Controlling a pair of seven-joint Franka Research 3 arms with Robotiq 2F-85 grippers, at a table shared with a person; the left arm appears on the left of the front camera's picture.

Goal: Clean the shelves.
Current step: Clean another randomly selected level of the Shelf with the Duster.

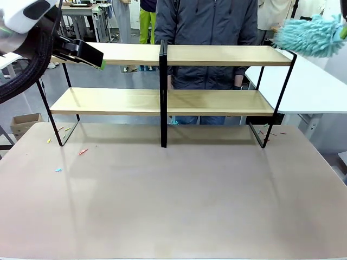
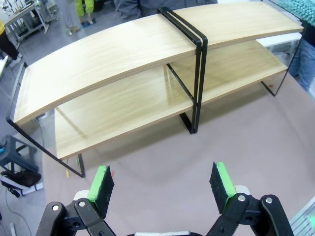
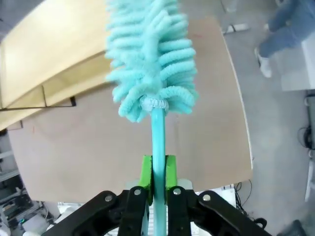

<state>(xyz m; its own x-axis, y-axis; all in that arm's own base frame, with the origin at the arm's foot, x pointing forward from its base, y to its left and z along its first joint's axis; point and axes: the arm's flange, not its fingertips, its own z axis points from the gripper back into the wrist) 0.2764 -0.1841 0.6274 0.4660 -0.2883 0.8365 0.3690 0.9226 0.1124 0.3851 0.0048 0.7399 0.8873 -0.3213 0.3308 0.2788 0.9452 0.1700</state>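
The shelves (image 1: 217, 102) stand across the far half of the beige table, two long light-wood boards on a thin black frame with a black centre upright (image 1: 163, 92); the shelves (image 2: 123, 64) also fill the left wrist view from above. My left gripper (image 2: 162, 184) is open with nothing between its green pads, raised at the rack's left end near the top board (image 1: 95, 58). My right gripper (image 3: 156, 172) is shut on the handle of a turquoise fluffy duster (image 3: 147, 59). The duster (image 1: 312, 37) hovers above the top board's right end.
A person in a dark jacket (image 1: 206, 27) stands right behind the rack. Small coloured scraps (image 1: 81, 151) lie on the tabletop near the rack's left foot, and a few by its right foot (image 1: 271, 134). A white table (image 1: 309, 81) adjoins at the right.
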